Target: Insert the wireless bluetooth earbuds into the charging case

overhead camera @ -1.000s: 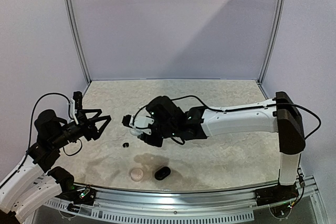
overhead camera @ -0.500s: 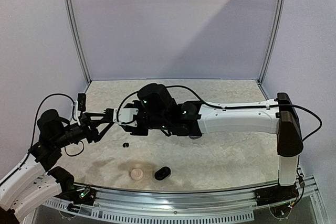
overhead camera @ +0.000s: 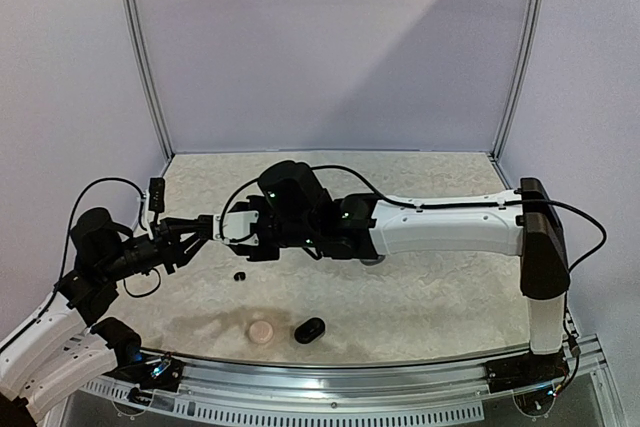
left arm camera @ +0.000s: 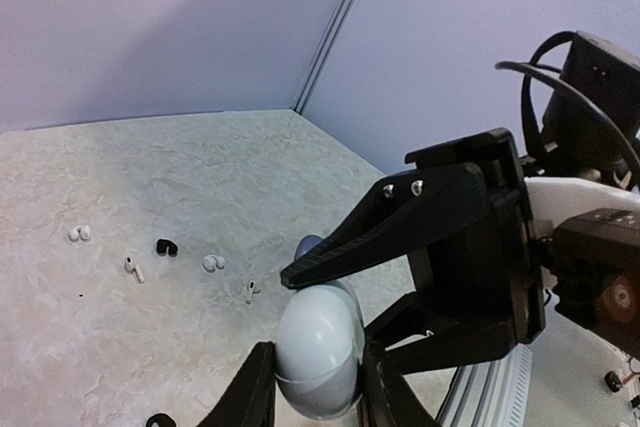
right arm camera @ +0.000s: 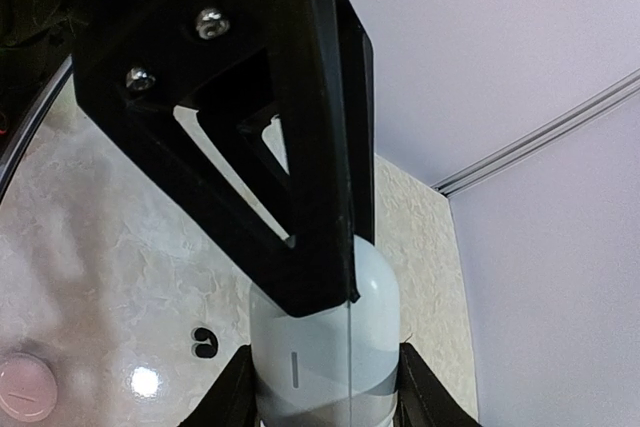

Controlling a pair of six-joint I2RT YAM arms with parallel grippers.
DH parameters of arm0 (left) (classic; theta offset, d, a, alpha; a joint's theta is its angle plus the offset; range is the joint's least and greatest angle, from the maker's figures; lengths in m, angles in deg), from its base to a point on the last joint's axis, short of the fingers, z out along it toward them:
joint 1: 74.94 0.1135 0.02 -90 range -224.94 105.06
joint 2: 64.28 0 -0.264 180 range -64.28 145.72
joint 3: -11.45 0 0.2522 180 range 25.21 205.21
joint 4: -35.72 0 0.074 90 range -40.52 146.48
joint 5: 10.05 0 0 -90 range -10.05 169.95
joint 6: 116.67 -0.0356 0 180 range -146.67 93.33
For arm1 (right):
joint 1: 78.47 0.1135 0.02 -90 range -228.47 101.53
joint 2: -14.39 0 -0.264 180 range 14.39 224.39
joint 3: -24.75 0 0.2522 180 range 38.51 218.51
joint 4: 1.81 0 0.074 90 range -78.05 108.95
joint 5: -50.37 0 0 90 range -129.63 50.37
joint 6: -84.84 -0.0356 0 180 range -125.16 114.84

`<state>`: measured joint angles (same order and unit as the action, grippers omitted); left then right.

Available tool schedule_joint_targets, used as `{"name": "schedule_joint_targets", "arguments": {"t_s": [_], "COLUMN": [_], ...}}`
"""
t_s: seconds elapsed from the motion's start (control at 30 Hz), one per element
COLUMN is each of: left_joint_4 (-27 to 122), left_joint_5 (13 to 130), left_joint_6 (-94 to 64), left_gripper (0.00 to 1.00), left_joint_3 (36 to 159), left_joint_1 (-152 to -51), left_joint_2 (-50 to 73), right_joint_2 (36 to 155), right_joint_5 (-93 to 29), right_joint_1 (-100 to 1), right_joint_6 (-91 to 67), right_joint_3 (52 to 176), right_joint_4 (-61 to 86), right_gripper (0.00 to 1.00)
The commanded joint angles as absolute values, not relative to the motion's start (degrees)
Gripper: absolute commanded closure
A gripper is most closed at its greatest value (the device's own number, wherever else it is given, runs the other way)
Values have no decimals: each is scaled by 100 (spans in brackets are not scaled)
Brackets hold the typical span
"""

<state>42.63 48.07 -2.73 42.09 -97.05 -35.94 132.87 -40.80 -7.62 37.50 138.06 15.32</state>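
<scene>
Pale marbled tabletop [overhead camera: 450,287] lies beneath; above it the left gripper [left arm camera: 317,377] and right gripper [right arm camera: 322,387] both clamp one grey-white charging case [left arm camera: 320,332]. Seen from the left wrist, loose white earbuds [left arm camera: 213,263] and a black earbud [left arm camera: 166,246] lie to the left.

Mid-left is blocked by left end effector [overhead camera: 207,229] and right end effector [overhead camera: 234,230], both clamped on one grey case [left arm camera: 318,347]; near edge is obstructed (pink case [overhead camera: 261,331], black case [overhead camera: 309,329]); right worktop [overhead camera: 450,292] is left open.
</scene>
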Motion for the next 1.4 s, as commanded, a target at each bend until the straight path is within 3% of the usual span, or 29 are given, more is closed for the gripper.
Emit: {"name": "schedule_joint_targets", "arguments": {"t_s": [0.0,0.5,0.57,0.7,0.87,0.9,1.0,1.1,1.13,1.37], "left_joint_4": [4300,4285,4293,4278,4245,4252,4324,4371,4376,4320], "left_joint_5": [4881,4862,4937,5096,5193,5205,5324,5422,5397,4949], "left_joint_6": [-278,-195,-224,-302,-479,-527,-632,-741,-769,-924], "left_gripper": [73,63,72,99,100,100,100,100,100,100], "left_joint_3": [4147,4142,4155,4151,4155,4156,4177,4191,4190,4158], "left_joint_1": [-9682,-9694,-9692,-9687,-9682,-9682,-9683,-9689,-9683,-9685], "left_joint_2": [-3576,-3563,-3570,-3612,-3721,-3741,-3788,-3830,-3847,-3879], "right_joint_2": [13390,13498,13498,13490,13489,13489,13485,13442,13380,12939], "right_joint_5": [-3838,-4214,-4193,-4093,-4030,-4025,-4050,-3784,-3589,-1514], "right_joint_1": [-687,-691,-688,-688,-688,-689,-698,-738,-768,-1279], "right_joint_6": [3760,3652,3657,3643,3566,3543,3376,3083,2988,1837], "right_joint_3": [14055,14282,14283,14272,14272,14274,14307,14479,14535,14907], "right_joint_4": [1434,1251,1268,1327,1371,1386,1502,2049,2251,3485], "right_gripper": [91,94,95,91,74,67,30,6,2,1]}}
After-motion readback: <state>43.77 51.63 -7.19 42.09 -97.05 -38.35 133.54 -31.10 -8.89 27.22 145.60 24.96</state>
